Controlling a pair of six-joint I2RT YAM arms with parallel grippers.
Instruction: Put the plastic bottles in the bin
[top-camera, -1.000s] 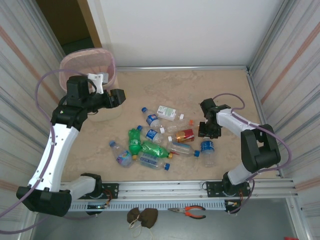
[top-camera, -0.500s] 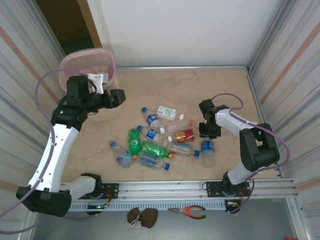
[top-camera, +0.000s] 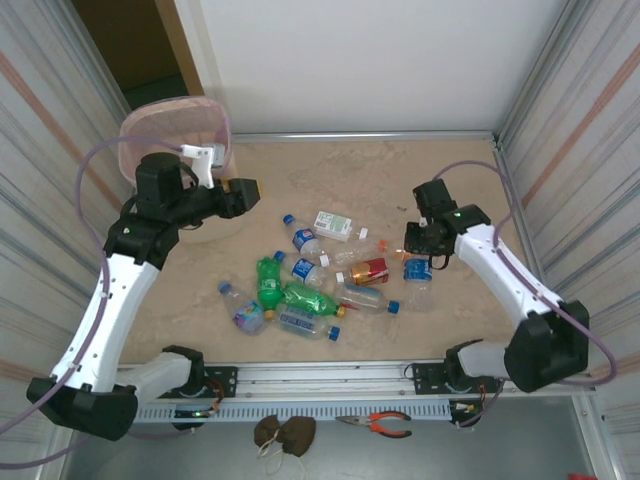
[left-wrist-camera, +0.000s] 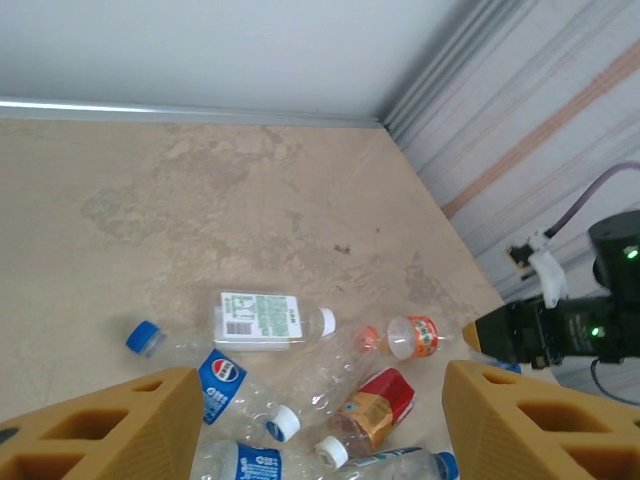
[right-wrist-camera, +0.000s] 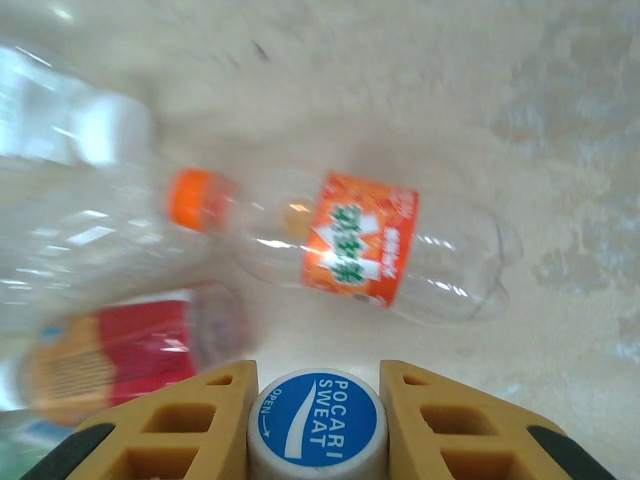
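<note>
blue cap (right-wrist-camera: 317, 425), printed pocari sweat, sits pinched between the yellow fingers of your right gripper (right-wrist-camera: 317, 392), the jaws pressed onto it from both sides. seen from above, this clear bottle (top-camera: 417, 285) hangs under the gripper at the right edge of the pile, low over the table (top-camera: 450, 180). just beyond it lie an orange-labelled bottle (right-wrist-camera: 360, 250) and a red-labelled bottle (right-wrist-camera: 120, 345). the other plastic bottles (top-camera: 300, 285) lie scattered on their sides mid-table. the bin (top-camera: 175, 101), pale pink, stands at the far left corner, well apart from the held bottle. your left gripper (top-camera: 243, 193) hovers beside the bin, jaws spread, nothing between them.

the step in hand looks like the pickup: grip made, carry not yet done. next you likely need to raise the bottle clear of its neighbours and take it across the table to the bin. the bottle's body is cut off below the wrist camera, the red label is blurred, and whether the bottle touches the table cannot be told.
</note>
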